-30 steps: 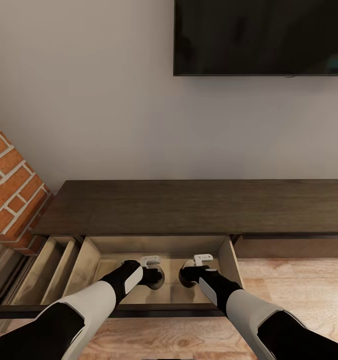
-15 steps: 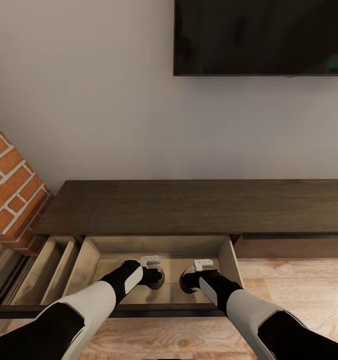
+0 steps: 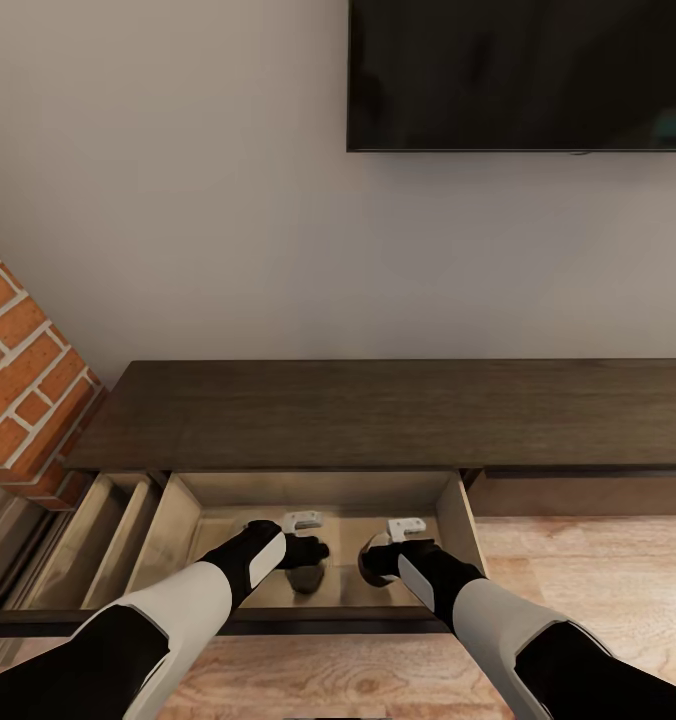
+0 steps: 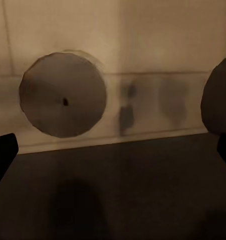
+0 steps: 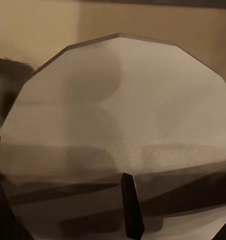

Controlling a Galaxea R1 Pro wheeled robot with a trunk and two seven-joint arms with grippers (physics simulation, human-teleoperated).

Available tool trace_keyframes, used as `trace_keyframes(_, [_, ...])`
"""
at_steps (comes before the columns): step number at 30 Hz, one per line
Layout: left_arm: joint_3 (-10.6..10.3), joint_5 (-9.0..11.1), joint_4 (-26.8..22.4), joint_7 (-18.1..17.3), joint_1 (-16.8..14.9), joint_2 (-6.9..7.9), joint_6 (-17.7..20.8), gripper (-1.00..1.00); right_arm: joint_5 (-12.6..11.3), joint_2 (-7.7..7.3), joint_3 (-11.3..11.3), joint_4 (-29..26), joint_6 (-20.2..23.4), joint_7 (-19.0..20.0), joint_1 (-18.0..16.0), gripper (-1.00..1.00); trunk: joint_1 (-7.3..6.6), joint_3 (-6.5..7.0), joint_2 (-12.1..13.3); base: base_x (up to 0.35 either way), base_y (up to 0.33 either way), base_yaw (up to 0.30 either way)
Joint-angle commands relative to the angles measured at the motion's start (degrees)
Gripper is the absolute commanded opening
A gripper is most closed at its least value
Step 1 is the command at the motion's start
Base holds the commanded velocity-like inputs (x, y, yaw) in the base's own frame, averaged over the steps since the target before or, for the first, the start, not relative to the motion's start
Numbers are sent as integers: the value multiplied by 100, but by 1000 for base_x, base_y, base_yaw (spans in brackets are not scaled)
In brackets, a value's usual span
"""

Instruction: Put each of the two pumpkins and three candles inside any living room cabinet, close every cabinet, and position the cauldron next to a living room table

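Candles: we see two in the open drawer (image 3: pixel 188 520) of the cabinet (image 3: pixel 378 410). One (image 4: pixel 62 94) lies loose on the drawer floor below our left gripper (image 3: pixel 313 550); the other (image 5: pixel 118 135) sits against our right gripper (image 3: pixel 370 560).
Left gripper: jaws spread wide with nothing between them, the dark fingertips (image 4: pixel 2 152) standing well apart at the edges of the wrist view. We judge that its candle is let go and resting on the beige floor.
Right gripper: its wrist camera sits very close to the candle's flat wick (image 5: pixel 132 210) end. We cannot tell whether the jaws are clamped on it.
Why low in the drawer: we judge that both arms reach down inside so the candles drop a short way and stay within the walls.
Remaining, as we judge: free the right candle, lift both arms out, then push the drawer closed.
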Motion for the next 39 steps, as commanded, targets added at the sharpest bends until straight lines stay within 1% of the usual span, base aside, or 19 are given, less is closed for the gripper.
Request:
trace_keyframes(1, [-18,29,-5,18,-3,0,21,100,-60,-4,48,-11,26,-31,-2,100,-1,-4,-2,0,0,0])
trace_keyframes(3, [-18,29,-5,17,-2,0,21,100,-57,-2,53,-9,-35,-31,-2,100,-1,-4,-2,0,0,0])
trace_keyframes(4, [-18,29,-5,16,-1,0,21,100,-52,0,55,-5,-131,-31,-2,100,-1,-4,-2,0,0,0])
trace_keyframes(10, [-18,29,-5,16,-1,0,15,100,-42,2,86,362,-1226,-31,-2,100,-1,-4,-2,0,0,0])
trace_keyframes(16, [-18,29,-5,16,-2,0,12,100,-43,2,316,427,-1443,-31,-2,100,-1,-4,-2,0,0,0])
trace_keyframes(20, [-18,29,-5,16,-3,0,6,100,-43,2,338,465,-1452,-31,-2,100,-1,-4,-2,0,0,0])
trace_keyframes(22, [-18,29,-5,16,-4,0,4,100,-46,-1,330,454,-1412,-34,-2,100,-1,-4,-2,0,0,0])
trace_keyframes(24, [-18,29,-5,16,-2,0,4,100,-45,-4,322,442,-1276,-38,-2,100,-1,-4,-2,0,0,0])
trace_keyframes(25, [-18,29,-5,16,-2,0,3,100,-46,-7,319,431,-1021,-38,-3,100,-1,-4,-2,0,0,0])
trace_keyframes(26, [-18,29,-5,16,-1,0,0,100,-63,-12,309,406,-233,-39,-8,100,-1,-4,-2,0,0,0])
trace_keyframes(27, [-18,29,-5,16,-1,0,-2,100,-68,-13,304,400,125,-39,-9,100,-1,-4,-2,0,0,0])
trace_keyframes(28, [-18,29,-5,16,-3,0,-3,100,-72,-14,301,397,359,-39,-9,100,-1,-4,-2,0,0,0])
trace_keyframes(29, [-18,29,-5,16,-2,0,-3,100,-74,-15,300,394,492,-39,-10,100,-1,-4,-2,0,0,0])
trace_keyframes(32, [-18,29,-5,16,-2,0,-4,100,-77,-15,297,393,617,-39,-10,100,-1,-4,-2,0,0,0])
trace_keyframes(39, [-18,29,-5,16,-1,0,-6,100,-78,-16,296,394,633,-39,-10,100,-1,-4,-2,0,0,0])
